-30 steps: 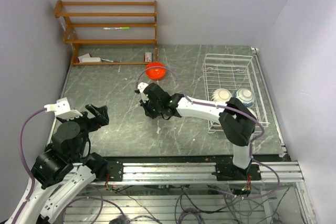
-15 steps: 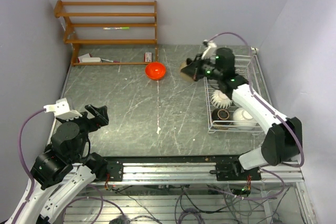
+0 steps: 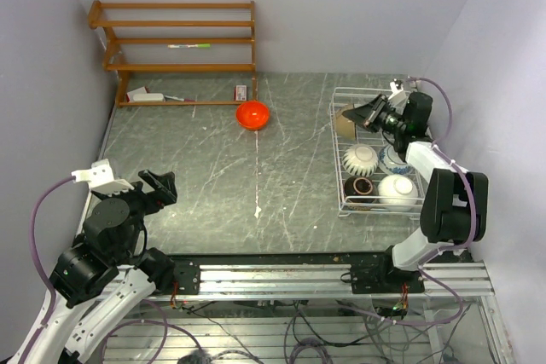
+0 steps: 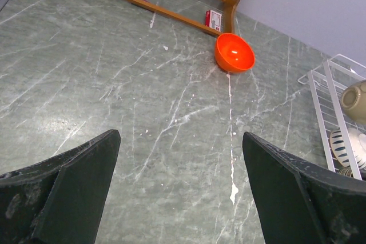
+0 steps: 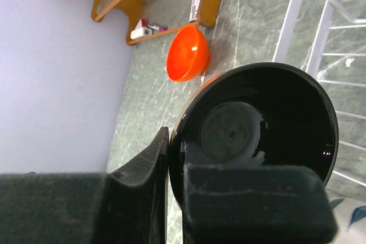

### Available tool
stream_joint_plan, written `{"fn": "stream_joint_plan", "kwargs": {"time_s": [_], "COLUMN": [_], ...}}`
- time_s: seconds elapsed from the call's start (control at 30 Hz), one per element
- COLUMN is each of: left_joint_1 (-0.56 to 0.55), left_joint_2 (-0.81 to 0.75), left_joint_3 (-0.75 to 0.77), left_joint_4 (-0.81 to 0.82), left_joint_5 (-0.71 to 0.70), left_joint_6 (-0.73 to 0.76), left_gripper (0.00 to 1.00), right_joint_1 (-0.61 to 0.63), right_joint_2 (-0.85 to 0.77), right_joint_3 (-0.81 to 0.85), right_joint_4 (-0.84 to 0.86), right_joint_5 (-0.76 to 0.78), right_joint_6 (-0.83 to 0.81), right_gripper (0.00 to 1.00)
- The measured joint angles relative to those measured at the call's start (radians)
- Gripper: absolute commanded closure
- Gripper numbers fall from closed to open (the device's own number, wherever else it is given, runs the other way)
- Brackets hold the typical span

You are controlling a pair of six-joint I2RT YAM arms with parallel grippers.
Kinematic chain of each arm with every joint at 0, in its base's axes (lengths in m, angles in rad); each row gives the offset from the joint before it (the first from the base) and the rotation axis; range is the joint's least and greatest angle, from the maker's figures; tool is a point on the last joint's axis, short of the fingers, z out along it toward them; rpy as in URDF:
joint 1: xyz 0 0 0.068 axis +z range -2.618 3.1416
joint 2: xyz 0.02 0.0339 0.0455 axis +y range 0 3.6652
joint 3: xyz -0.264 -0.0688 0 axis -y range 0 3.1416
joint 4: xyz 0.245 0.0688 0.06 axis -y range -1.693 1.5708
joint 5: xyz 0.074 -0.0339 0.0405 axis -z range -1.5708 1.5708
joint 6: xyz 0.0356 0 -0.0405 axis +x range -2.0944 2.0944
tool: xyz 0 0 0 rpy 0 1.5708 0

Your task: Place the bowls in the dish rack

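My right gripper (image 3: 381, 113) (image 5: 176, 170) is shut on the rim of a bowl (image 3: 350, 120) (image 5: 269, 118), glossy black inside and tan outside. It holds the bowl tilted on its side over the back part of the white wire dish rack (image 3: 367, 90) (image 5: 320, 27). In the rack lie a cream ribbed bowl (image 3: 361, 158), a blue-and-white bowl (image 3: 394, 158), a brown bowl (image 3: 363, 187) and a white bowl (image 3: 397, 189). An orange-red bowl (image 3: 252, 114) (image 4: 234, 52) (image 5: 186, 55) stands on the table, left of the rack. My left gripper (image 3: 158, 187) (image 4: 180, 141) hangs open over bare table at the near left.
A brown wooden shelf unit (image 3: 179, 40) stands against the back wall at the left, with small items on its bottom board and a small red-and-white box (image 3: 241, 91) beside its foot. Walls close in on the left and right. The rack sits by the right table edge.
My right arm has swung from the middle of the table to the rack, carrying the bowl from beside the rack's left edge to over its back part. The left arm has not moved.
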State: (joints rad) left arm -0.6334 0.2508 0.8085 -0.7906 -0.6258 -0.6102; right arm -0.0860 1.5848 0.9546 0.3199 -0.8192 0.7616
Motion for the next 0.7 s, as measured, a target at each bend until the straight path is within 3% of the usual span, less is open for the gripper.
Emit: {"fn": "stream_joint_plan", "kwargs": {"time_s": [0.27, 0.7], "left_joint_1": [-0.002, -0.003], "left_joint_2": [0.0, 0.02], "left_joint_3": [0.0, 0.0], "left_joint_4": [0.0, 0.0], "left_joint_5": [0.0, -0.003], "left_joint_6": [0.0, 0.0], "left_gripper": [0.01, 0.01], "right_joint_1": [-0.088, -0.108], "right_joint_2": [0.15, 0.365], "right_joint_3": [0.001, 0.086], "right_joint_4": [0.2, 0.499], "right_joint_5": [-0.089, -0.14], "right_joint_6": [0.132, 0.352], "right_gripper": [1.0, 1.0]}}
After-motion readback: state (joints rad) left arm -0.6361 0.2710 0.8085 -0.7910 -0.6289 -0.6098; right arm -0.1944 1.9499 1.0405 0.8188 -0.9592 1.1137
